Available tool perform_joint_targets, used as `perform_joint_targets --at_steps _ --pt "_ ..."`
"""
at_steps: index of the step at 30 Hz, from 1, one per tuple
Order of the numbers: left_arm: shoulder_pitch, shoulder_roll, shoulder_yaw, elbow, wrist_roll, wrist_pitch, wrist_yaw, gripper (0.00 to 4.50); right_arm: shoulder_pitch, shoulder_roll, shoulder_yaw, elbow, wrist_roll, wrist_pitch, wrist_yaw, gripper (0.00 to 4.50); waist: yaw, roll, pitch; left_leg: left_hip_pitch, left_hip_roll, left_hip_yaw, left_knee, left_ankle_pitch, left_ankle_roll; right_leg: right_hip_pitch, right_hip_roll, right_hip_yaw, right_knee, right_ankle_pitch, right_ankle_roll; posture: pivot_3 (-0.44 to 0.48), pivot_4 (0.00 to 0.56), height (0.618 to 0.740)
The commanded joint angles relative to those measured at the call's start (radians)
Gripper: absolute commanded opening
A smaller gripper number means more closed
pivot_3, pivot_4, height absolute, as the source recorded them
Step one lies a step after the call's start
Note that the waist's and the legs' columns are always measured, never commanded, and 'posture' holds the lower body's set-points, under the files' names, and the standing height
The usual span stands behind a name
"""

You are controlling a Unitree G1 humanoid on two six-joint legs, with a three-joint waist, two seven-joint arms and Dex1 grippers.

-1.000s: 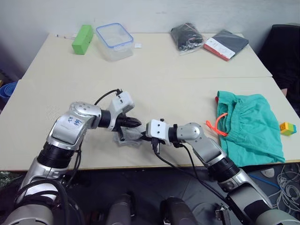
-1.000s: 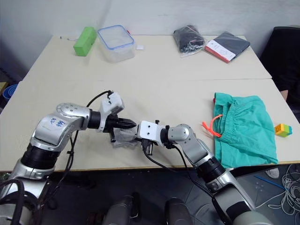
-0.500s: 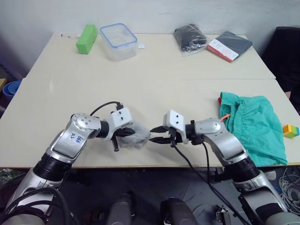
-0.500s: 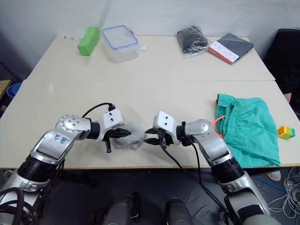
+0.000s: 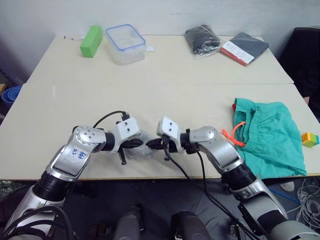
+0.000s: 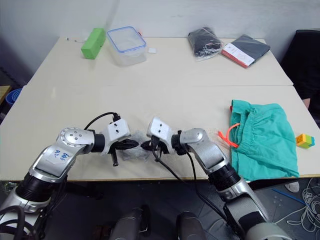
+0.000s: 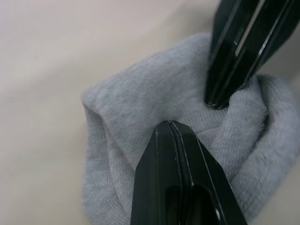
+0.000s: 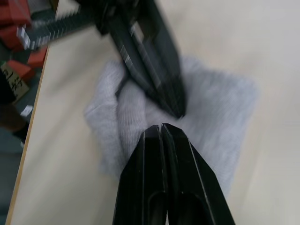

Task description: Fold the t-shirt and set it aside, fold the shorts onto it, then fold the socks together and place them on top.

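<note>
Socks [image 5: 141, 150] lie bunched near the table's [image 5: 165, 90] front edge, left pincer [image 5: 140, 144] and right pincer [image 5: 152, 144] both narrowed to closed tips pressed into the grey bundle; shorts [image 5: 270, 135] sit well apart at the right, loosely rumpled. Judged midway through the sock fold; stacking on top remains, shirt's whereabouts unknown.

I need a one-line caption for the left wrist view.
Left claw and right claw, both shut, press into the small light grey soft socks.

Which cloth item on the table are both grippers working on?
The grey socks at the near edge, between the left gripper and right gripper. The teal shorts lie untouched to the right.
</note>
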Motion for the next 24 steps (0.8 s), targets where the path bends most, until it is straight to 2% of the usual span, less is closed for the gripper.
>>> perform_joint_targets --at_steps 1,4,7,10,11,13,19,24 --pt "0.017 0.012 -0.001 0.021 0.012 0.011 0.004 0.00 0.022 -0.056 0.029 -0.036 -0.038 -0.057 0.048 0.04 0.001 0.000 0.000 0.000 0.000 0.000 0.000 0.000 0.000 0.000 0.000 0.000 0.000 0.000 0.000 0.000 0.150 0.740" --pt "0.014 0.008 -0.001 0.027 0.014 0.003 0.006 0.00 0.030 -0.080 0.006 -0.062 -0.013 -0.049 0.076 0.04 0.000 0.000 0.000 0.000 0.000 0.000 0.000 0.000 0.000 0.000 0.000 0.000 0.000 0.000 0.000 0.000 0.150 0.740" --pt "0.015 0.000 0.002 0.022 0.008 -0.009 0.005 0.00 -0.007 -0.065 -0.075 -0.063 0.067 0.039 0.077 0.04 -0.001 0.000 0.000 0.000 0.001 0.000 0.000 0.000 0.000 0.000 0.000 0.000 0.000 0.000 0.000 0.000 0.150 0.740" --pt "0.016 -0.007 0.000 0.023 0.010 -0.030 0.005 0.00 -0.098 -0.040 -0.150 0.030 0.138 0.173 0.071 0.04 -0.002 0.000 0.000 0.000 0.001 0.000 0.001 0.000 0.000 0.000 0.000 0.000 0.001 0.000 0.000 0.000 0.150 0.740" --pt "0.017 -0.008 -0.002 0.025 0.012 -0.036 0.005 0.00 -0.128 -0.034 -0.158 0.075 0.149 0.207 0.078 0.20 0.000 0.000 0.000 0.000 0.001 0.000 0.001 0.000 0.000 0.000 0.000 0.000 0.002 0.000 0.000 0.000 0.150 0.740" --pt "0.018 -0.009 -0.004 0.031 0.017 -0.046 0.007 0.00 -0.190 -0.013 -0.161 0.183 0.153 0.263 0.084 0.61 0.001 0.000 0.000 0.000 0.001 -0.001 0.002 0.000 0.000 0.000 0.000 0.000 0.002 0.000 0.000 0.000 0.150 0.740" --pt "0.026 -0.009 -0.001 0.024 0.019 -0.052 0.012 0.00 -0.344 0.090 -0.171 0.482 0.139 0.333 0.077 2.64 -0.001 0.000 0.000 0.000 0.000 0.000 0.001 0.000 0.000 0.000 0.000 0.000 0.002 0.000 0.000 0.000 0.150 0.740" --pt "0.034 -0.003 0.012 0.006 0.014 -0.045 0.020 0.00 -0.365 0.110 -0.090 0.542 0.114 0.354 0.183 4.44 -0.001 0.001 0.000 0.000 0.000 0.000 0.002 0.000 0.000 0.000 0.000 0.000 0.003 0.000 0.000 0.000 0.150 0.740"
